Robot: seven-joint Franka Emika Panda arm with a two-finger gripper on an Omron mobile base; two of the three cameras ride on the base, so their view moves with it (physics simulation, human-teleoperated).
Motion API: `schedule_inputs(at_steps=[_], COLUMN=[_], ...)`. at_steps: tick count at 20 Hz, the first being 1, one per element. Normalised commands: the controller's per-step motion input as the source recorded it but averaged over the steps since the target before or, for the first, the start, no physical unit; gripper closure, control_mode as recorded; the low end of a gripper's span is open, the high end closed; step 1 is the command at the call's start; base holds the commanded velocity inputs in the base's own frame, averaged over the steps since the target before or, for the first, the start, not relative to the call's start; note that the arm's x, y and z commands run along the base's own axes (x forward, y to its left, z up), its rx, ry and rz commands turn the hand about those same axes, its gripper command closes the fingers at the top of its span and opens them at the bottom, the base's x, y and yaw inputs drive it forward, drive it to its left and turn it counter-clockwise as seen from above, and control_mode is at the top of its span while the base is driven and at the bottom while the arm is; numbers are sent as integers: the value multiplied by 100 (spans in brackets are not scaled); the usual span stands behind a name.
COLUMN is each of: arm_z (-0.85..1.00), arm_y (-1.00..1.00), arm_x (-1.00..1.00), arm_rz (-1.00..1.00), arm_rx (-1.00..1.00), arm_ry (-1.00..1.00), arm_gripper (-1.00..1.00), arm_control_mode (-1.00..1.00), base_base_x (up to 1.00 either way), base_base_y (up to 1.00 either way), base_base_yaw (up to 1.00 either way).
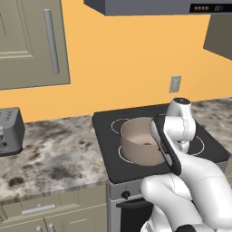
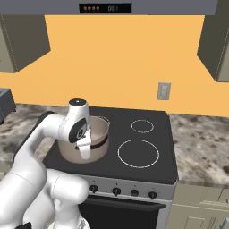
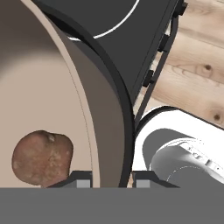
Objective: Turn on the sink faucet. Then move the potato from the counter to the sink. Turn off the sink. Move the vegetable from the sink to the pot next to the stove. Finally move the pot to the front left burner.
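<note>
We see the pot (image 1: 140,140) sitting on the front left burner (image 1: 123,155) of the black stove (image 1: 108,167), close to the stove's front edge. In the left base view the burner's white ring shows around the pot's base on its left side. The pot is tan, round and upright.

In the hand view the gripper (image 3: 111,180) is clamped on the pot's wall: one dark fingertip (image 3: 78,180) sits inside the pot and the other just outside it, with the thin rim running up between them. So we read the jaws as closed on the pot rim, on the side of the pot nearest the stove's front edge.

The potato (image 3: 42,158) lies on the pot's floor, brown and lumpy, just beside the inner fingertip. In the left base view it shows as a small dark spot at the bottom of the pot, partly hidden by the pot's near wall.

In the right base view the arm's wrist reaches down over the pot's near side, and the other burners (image 2: 138,153) lie bare to its right. The control knobs (image 2: 116,191) run along the stove's front panel. A toaster (image 1: 9,131) stands on the granite counter (image 1: 54,154) at its left edge, well apart from the stove. An outlet (image 2: 164,91) is on the orange wall behind the stove.
</note>
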Motion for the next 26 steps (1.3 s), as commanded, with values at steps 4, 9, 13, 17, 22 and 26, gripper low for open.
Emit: schedule_inputs(at_steps=[4, 9, 13, 17, 22, 26], arm_z=[-8, -14, -32, -44, -32, -19], arm_y=[0, 0, 1, 9, 11, 12], arm_x=[6, 6, 7, 11, 14, 11], arm_rz=[0, 0, 0, 3, 3, 1], arm_rx=[0, 0, 0, 0, 0, 0], arm_ry=[3, 0, 0, -1, -2, 0], arm_gripper=[100, 100, 100, 100, 100, 100], arm_control_mode=[-100, -100, -100, -100, -100, -100], base_base_x=[0, 0, 0, 0, 0, 0], base_base_y=[0, 0, 0, 0, 0, 0], base_base_yaw=[0, 0, 0, 0, 0, 0])
